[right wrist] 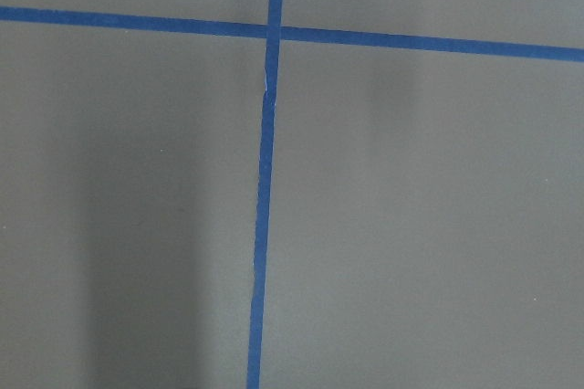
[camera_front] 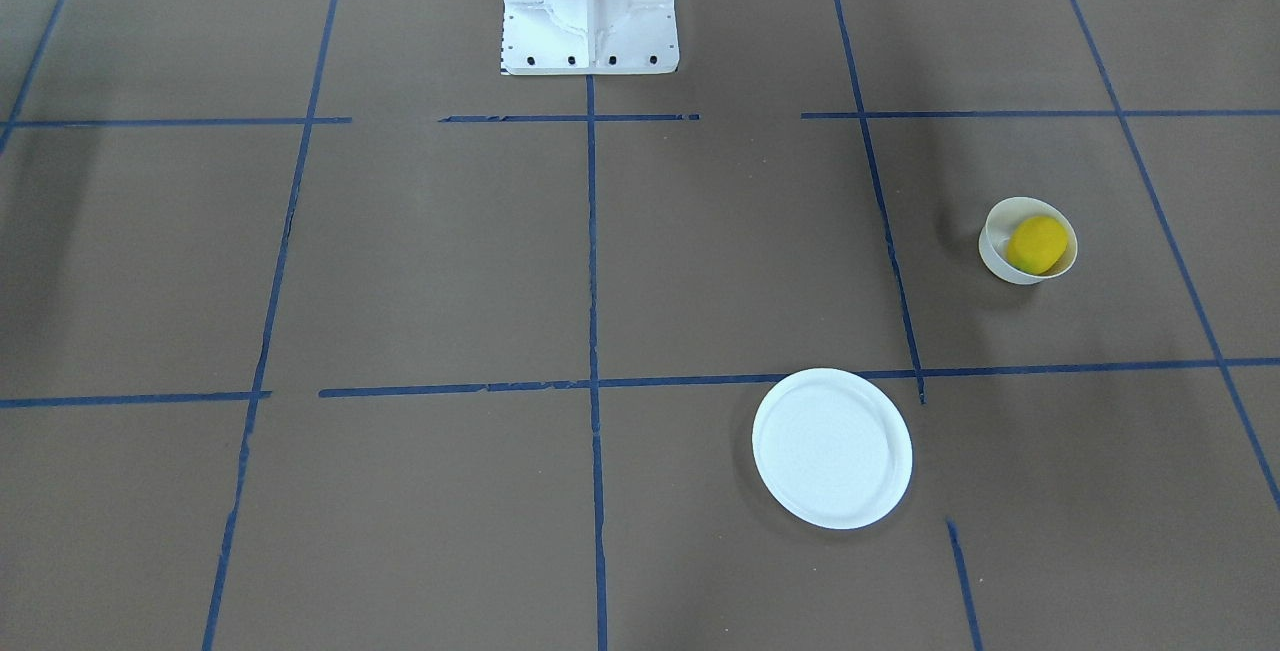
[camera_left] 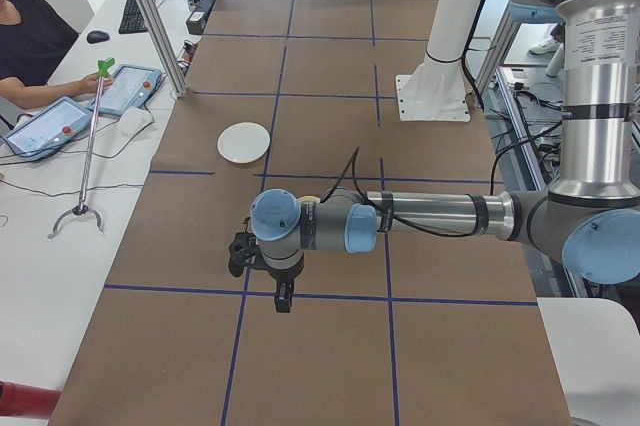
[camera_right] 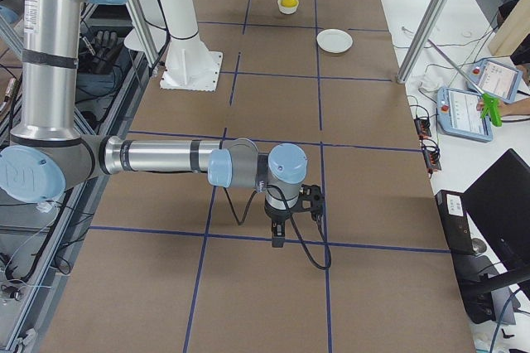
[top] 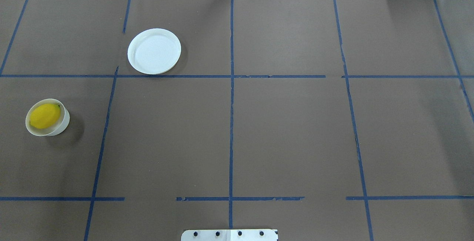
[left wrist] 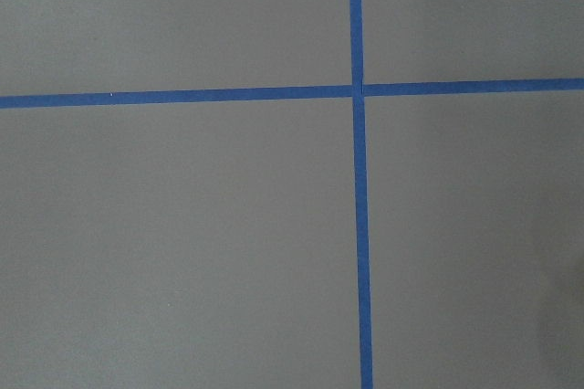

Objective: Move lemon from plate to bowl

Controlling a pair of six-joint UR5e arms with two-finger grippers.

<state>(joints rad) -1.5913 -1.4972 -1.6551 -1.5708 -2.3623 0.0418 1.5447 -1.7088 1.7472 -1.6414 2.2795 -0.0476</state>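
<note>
The yellow lemon (camera_front: 1035, 243) lies inside the small off-white bowl (camera_front: 993, 256) on my left side of the table. It also shows in the overhead view (top: 45, 115) in the bowl (top: 63, 124), and far off in the exterior right view (camera_right: 287, 3). The flat white plate (camera_front: 832, 448) is empty, farther from my base (top: 154, 51). My left gripper (camera_left: 283, 301) shows only in the exterior left view, hanging above the table, and I cannot tell its state. My right gripper (camera_right: 277, 241) shows only in the exterior right view, and I cannot tell its state either. Both wrist views show only brown table and blue tape.
My white base pedestal (camera_front: 590, 6) stands at the table's middle edge. Blue tape lines (top: 231, 122) divide the brown table into squares. Aluminium posts (camera_left: 150, 16) and operators' tablets (camera_left: 125, 91) are along the far side, with a grabber tool (camera_left: 88, 146).
</note>
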